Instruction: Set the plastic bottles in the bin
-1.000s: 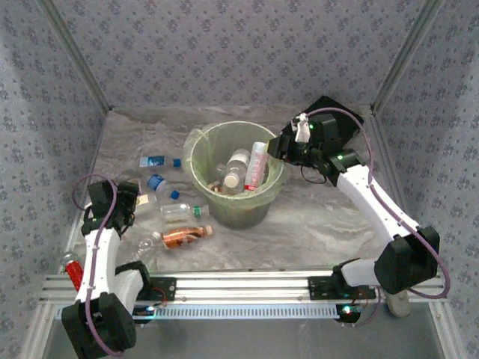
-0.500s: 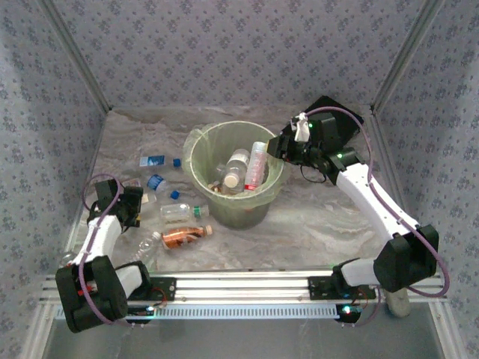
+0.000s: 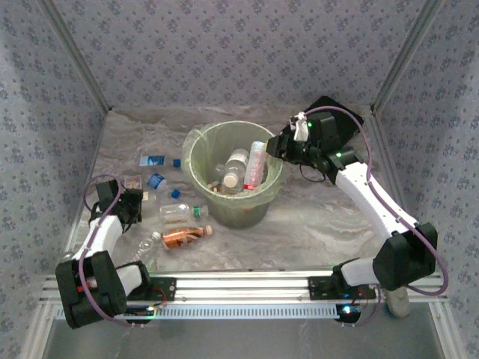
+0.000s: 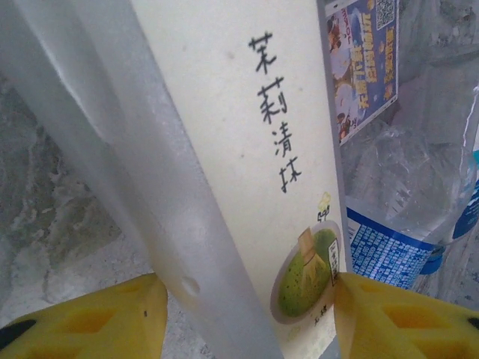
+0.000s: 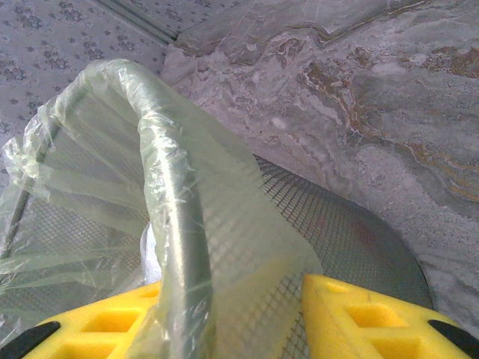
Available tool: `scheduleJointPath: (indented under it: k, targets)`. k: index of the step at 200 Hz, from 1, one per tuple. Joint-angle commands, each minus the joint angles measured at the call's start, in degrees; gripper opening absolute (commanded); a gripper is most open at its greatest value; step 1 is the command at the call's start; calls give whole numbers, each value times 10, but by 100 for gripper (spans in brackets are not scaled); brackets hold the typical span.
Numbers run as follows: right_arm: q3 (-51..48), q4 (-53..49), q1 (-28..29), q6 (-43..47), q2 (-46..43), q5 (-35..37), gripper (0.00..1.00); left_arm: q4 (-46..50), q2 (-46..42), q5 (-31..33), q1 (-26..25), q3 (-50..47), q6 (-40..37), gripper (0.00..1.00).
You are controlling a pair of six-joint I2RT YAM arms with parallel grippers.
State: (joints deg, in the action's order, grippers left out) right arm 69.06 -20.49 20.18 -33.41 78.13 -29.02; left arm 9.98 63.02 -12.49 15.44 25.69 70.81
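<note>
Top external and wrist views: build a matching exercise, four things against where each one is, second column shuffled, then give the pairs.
Things
1. bin
2. orange-labelled bottle
3. white-labelled bottle
4. red-labelled bottle

Places
A. inside the bin
B. between the fingers of the left claw
C. rim between the fingers of the right claw
D. lying on the table, on the near side of the bin

Pairs: 1-C, 2-D, 3-B, 4-A
</note>
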Motion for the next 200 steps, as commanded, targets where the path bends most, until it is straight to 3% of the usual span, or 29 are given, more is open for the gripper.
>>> scheduleJointPath:
  k: [1,28,52,74,150,178,200]
  targets:
    - [9,-11,6,9,13,-6,46,39,-19,13,4,-2,0,57]
    - [11,-11,6,9,13,-4,46,100,-76,48,4,18,-17,58]
    - [10,-12,8,9,13,-4,46,109,-97,59,6,25,-25,87]
    - [11,-13,8,10,13,-4,46,94,-68,48,9,31,-25,98]
    - [6,-12,9,8,5,3,46,80,76,20,17,81,7,100]
    - [6,-11,10,8,6,4,46,55,122,7,16,76,22,95]
    - [6,-14,10,9,5,6,46,52,144,-6,16,75,32,84]
